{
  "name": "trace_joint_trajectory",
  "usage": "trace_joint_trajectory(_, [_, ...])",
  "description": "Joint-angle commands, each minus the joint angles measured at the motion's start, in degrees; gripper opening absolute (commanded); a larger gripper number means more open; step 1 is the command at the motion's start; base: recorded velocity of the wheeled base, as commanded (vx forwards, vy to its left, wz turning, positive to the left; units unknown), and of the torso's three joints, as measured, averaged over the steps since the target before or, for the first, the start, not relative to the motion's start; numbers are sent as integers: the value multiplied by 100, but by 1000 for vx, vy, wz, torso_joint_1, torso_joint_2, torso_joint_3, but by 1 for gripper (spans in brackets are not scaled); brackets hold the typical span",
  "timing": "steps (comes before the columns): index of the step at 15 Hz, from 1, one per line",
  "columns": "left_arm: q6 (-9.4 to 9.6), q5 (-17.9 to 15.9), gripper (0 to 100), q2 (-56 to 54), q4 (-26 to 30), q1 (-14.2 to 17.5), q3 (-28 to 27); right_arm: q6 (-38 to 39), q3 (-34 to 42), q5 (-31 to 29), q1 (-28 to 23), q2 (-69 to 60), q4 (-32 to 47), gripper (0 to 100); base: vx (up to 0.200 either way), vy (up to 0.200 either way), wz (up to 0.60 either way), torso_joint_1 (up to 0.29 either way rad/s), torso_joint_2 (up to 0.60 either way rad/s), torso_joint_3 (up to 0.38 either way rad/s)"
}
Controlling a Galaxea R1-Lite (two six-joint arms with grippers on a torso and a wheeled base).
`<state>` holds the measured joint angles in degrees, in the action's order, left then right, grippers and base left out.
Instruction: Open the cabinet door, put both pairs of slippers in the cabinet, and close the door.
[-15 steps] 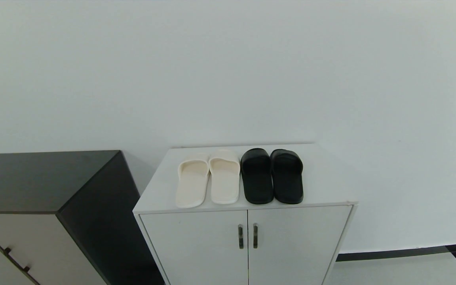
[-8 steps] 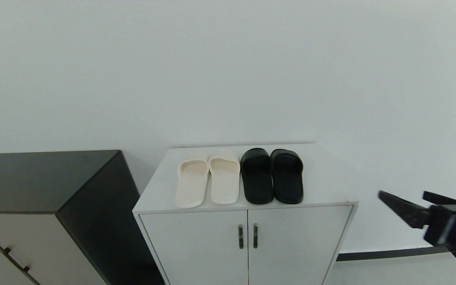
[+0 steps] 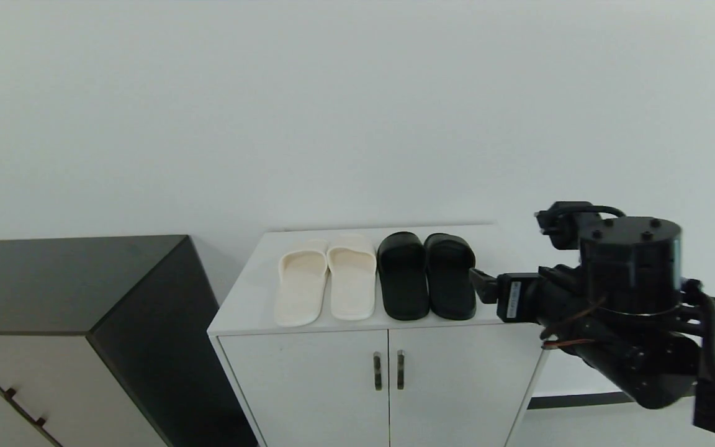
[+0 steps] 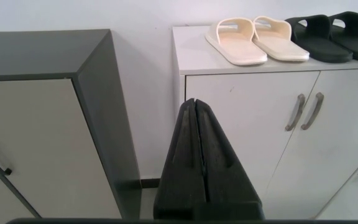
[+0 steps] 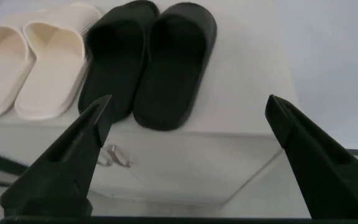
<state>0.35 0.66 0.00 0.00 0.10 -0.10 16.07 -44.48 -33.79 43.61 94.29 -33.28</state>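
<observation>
Swung in from the right within the last half second, the right gripper (image 3: pixel 480 284) is now held level with the cabinet (image 3: pixel 308 385) top, just beside the black slippers (image 3: pixel 427 277).
Its fingers are spread wide, while the left gripper (image 4: pixel 196 107) is pressed closed, low before the cabinet. On top, the cream slippers (image 3: pixel 326 282) are set beside the black pair; both doors (image 3: pixel 463 385) are closed.

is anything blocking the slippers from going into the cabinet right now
Yes. The cabinet's doors are both shut, their handles side by side at the middle. The white slippers and black slippers lie on the cabinet top above them. Nothing stands between the open right gripper and the black pair.
</observation>
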Motion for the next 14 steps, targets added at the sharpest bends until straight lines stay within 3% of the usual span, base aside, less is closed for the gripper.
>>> trace_joint_trajectory(1, [-9, 4, 0, 9, 0, -1, 1, -33, -561, -49, 78, 994, -275, 100, 0, 0, 0, 0, 0, 0])
trace_joint_trajectory(7, [-9, 4, 0, 0, 0, -1, 1, -148, -1906, 206, -151, 2207, -267, 100, 0, 0, 0, 0, 0, 0])
trace_joint_trajectory(10, [-44, 4, 0, 9, 0, -1, 1, -262, -2926, 365, -441, 3077, -82, 100, 0, 0, 0, 0, 0, 0])
trace_joint_trajectory(14, [-79, 4, 0, 9, 0, -1, 1, -271, -3488, 444, -590, 3561, 23, 100, 0, 0, 0, 0, 0, 0])
